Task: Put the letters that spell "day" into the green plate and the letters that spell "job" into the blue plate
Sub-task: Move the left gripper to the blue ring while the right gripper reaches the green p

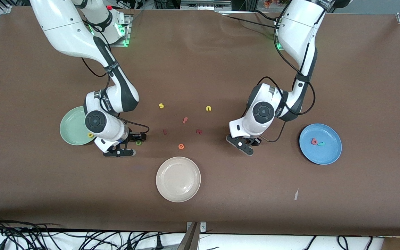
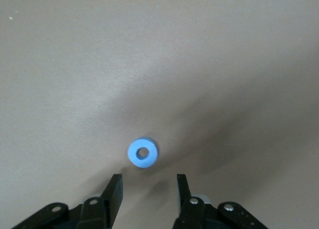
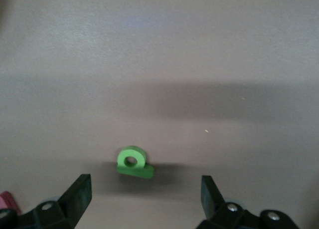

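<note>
Brown table under both arms. Your left gripper, half-spread and empty, hovers over the blue o, at nine o'clock from the blue plate. Your right gripper, spread wide, is over the green letter, three o'clock from the green plate. Descend off-centre and a finger could flick either piece away.
</note>
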